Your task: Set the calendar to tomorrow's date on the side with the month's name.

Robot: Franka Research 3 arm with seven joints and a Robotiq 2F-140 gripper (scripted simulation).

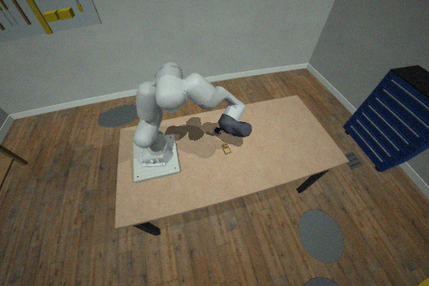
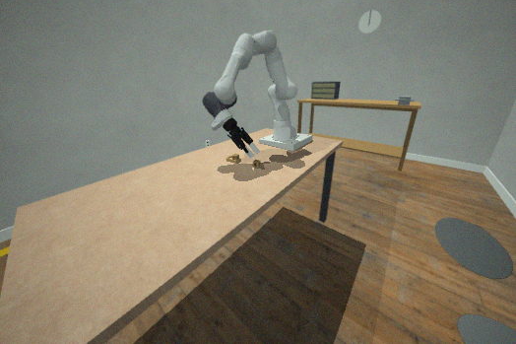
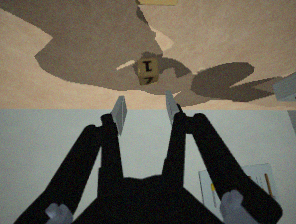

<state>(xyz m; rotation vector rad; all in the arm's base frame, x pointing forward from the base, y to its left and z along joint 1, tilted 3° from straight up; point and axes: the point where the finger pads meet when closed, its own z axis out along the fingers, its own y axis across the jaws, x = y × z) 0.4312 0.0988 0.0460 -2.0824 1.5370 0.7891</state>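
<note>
Standing clear of number cube (image 2: 256, 164) (image 3: 147, 66), tool (image 1: 218, 130) (image 2: 254, 153) (image 3: 145, 101) has fingers parted partway, nothing between; gap probably leaves room for straddling cube. Cube sits loose on table (image 1: 266, 160) (image 2: 123, 212) (image 3: 225, 30), apart from calendar tray (image 1: 228, 152) (image 2: 229, 159), one face reading 1; likely set out there for turning or regripping, away from tray walls. Tool tilted, perhaps to reach different faces. Next, likely regrip, then return to tray, digit upright. Other cube's digit unreadable.
</note>
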